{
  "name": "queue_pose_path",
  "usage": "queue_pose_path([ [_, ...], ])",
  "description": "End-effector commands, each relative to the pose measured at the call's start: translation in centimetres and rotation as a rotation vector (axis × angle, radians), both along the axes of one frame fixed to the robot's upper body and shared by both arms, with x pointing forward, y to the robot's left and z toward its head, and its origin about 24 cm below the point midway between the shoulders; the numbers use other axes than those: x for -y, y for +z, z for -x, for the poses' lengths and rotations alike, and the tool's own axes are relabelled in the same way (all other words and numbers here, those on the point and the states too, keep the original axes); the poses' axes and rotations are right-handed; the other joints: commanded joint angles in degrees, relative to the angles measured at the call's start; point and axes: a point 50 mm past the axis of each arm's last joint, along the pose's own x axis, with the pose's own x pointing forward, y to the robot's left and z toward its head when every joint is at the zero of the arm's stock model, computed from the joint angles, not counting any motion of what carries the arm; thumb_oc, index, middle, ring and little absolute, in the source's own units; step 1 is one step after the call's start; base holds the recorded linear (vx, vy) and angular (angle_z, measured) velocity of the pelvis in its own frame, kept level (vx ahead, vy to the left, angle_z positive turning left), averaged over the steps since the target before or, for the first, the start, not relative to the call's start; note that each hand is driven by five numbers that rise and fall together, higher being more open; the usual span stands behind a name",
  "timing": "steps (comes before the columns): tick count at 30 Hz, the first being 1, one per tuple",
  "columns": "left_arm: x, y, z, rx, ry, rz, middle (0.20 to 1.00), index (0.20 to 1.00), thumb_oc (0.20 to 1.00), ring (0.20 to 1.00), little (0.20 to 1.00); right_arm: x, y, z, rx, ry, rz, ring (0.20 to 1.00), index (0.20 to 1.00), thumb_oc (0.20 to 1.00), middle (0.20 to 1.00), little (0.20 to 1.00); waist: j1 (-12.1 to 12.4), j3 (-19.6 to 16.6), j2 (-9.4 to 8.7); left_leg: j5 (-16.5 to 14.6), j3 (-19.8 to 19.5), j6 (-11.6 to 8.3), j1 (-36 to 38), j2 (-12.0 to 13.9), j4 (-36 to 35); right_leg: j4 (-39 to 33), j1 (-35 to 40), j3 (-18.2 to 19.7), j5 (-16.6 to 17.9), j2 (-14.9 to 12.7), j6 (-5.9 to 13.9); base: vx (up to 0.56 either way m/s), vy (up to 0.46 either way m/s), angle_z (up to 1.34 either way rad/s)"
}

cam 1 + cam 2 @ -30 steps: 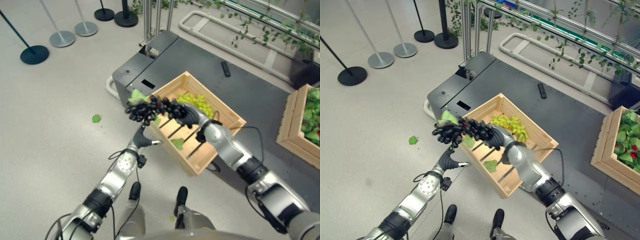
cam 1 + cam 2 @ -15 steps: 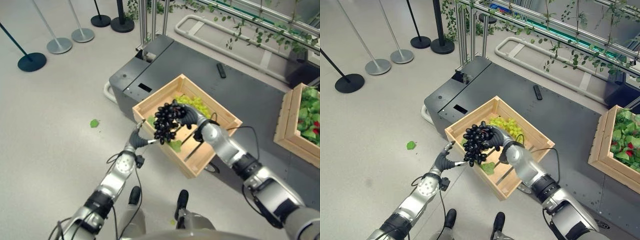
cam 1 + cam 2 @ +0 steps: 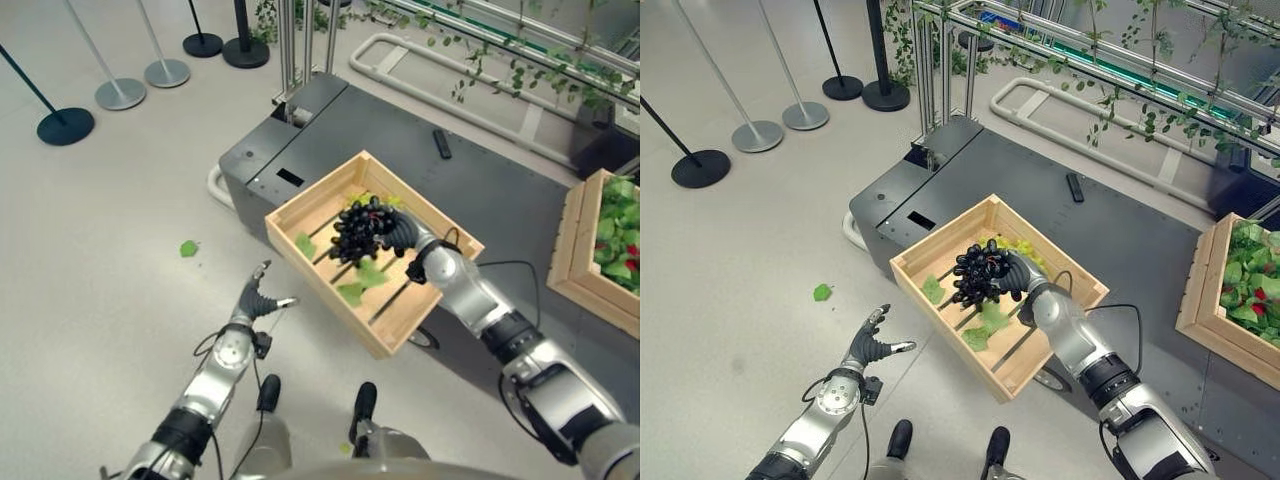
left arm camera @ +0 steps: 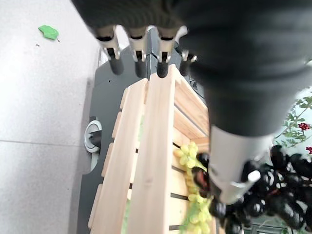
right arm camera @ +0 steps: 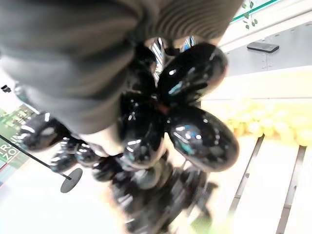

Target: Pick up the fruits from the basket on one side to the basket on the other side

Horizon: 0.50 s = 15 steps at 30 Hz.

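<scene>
Grapes, the black bunch, hang over the middle of the crate, right robot hand curled around the top of the cluster, just clear of the green grapes lying at the back. Left robot hand sits out over the floor, just beside the crate, fingers spread and empty. Loose leaves lie on the slats; one more leaf is down on the floor. To finish well, I'd say lower the bunch until it rests on the slats beside the green grapes, then release, since a drop from height could bounce it or shed berries. A second crate stands off to the right.
</scene>
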Motion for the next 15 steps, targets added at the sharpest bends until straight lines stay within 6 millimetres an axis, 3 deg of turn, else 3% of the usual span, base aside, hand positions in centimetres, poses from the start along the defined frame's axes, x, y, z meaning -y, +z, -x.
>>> queue_pose_path([
  [1,-0.1,0.9,-0.5,0.050,-0.013,0.029,1.000,1.000,1.000,1.000,1.000,-0.5,3.7,0.0,0.178,0.038,-0.079,0.200,0.200,0.200,0.200,0.200,0.91,-3.12,-2.50,-5.25,-1.49,0.26,-2.61,-1.61,3.31,8.83,3.32,-0.77,-15.15,-5.19,5.57,0.00,0.000,0.00],
  [6,0.4,1.1,-0.8,0.055,-0.036,0.030,1.000,1.000,1.000,1.000,1.000,-1.6,4.6,0.5,0.198,0.101,-0.135,0.200,0.200,0.200,0.200,0.200,0.67,-3.12,-2.48,-5.16,-1.35,0.18,-2.75,-1.39,3.41,8.57,3.25,-0.72,-14.99,-5.12,5.56,0.00,0.000,0.00],
  [15,2.7,4.2,-2.8,0.194,-0.104,0.035,1.000,1.000,1.000,1.000,1.000,-3.2,6.7,1.8,0.262,0.233,-0.187,0.200,0.200,0.200,0.200,0.200,-0.19,-3.27,-2.42,-5.29,-1.19,0.14,-2.82,-1.33,3.52,8.42,3.10,-0.43,-14.85,-4.92,5.64,0.00,0.000,0.00],
])
